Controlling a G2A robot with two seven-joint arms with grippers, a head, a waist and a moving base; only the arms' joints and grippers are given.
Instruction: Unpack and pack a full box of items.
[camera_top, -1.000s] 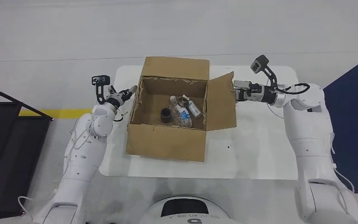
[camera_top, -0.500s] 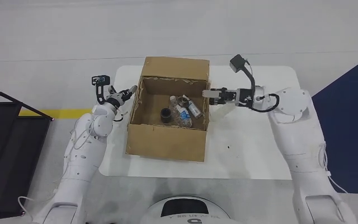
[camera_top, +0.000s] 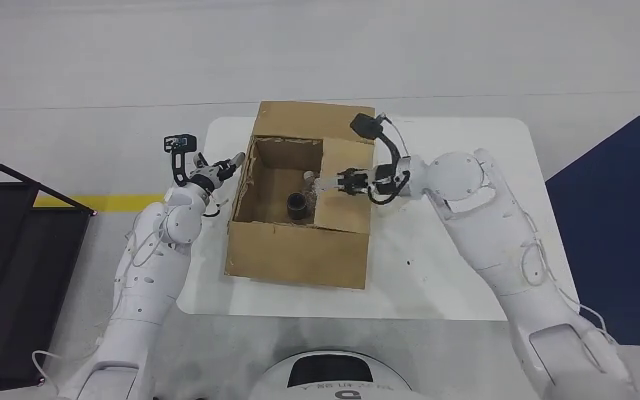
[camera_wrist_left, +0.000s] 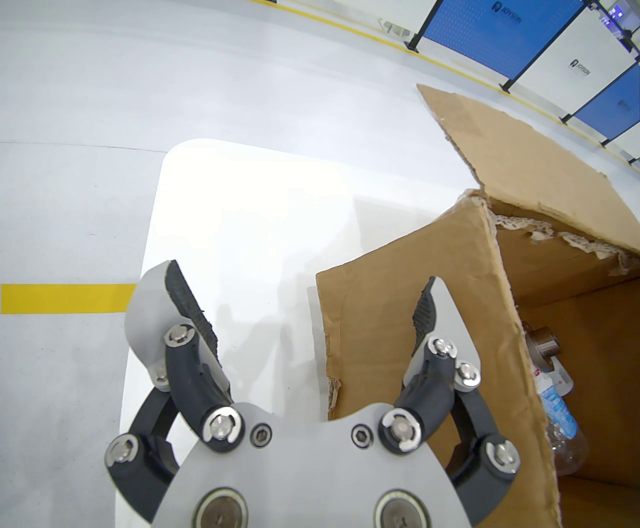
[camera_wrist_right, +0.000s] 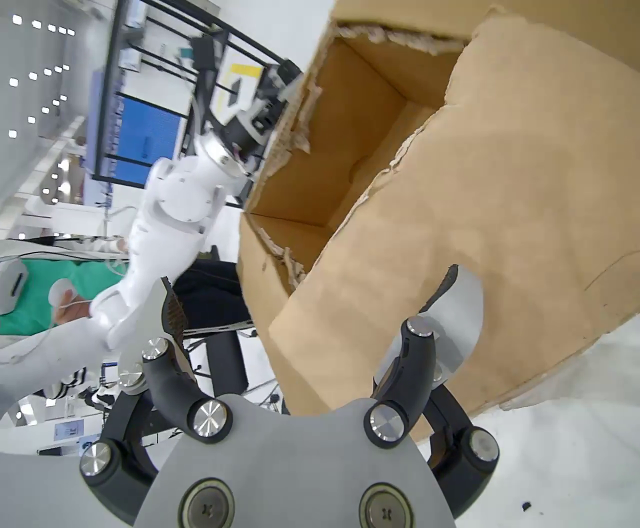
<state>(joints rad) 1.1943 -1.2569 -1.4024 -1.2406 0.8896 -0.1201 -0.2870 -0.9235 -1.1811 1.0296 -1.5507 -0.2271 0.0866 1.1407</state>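
Right flap (camera_top: 347, 160): swung up from lying open at 3 o'clock; it now tips over the 3 o'clock half of the box (camera_top: 285, 153), and my right arm has come across with it.
Right gripper (camera_wrist_right: 312, 290): fingers spread wide and clamped on nothing; one finger lies flat on the flap's outer face, pushing it.
Left gripper (camera_wrist_left: 300, 280): unmoved at the box's 9 o'clock edge, fingers wide apart and holding nothing, with the edge of the left flap (camera_wrist_left: 380, 310) standing between them.
Contents: a black cylinder (camera_top: 296, 206) sits on the box floor near the middle; bottles (camera_wrist_left: 557, 410) lie just beside it toward 3 o'clock, now partly under the lowered flap.
Other flaps: the far flap (camera_top: 315, 120) lies open outward at 12 o'clock; the near flap (camera_top: 300, 258) hangs outward at 6 o'clock.
Table (camera_top: 460, 260): white, bare at 3 o'clock of the box.
Meaning: I judge this to be the closing stage of packing. The items are inside, the first flap is going down, and three flaps remain to fold.
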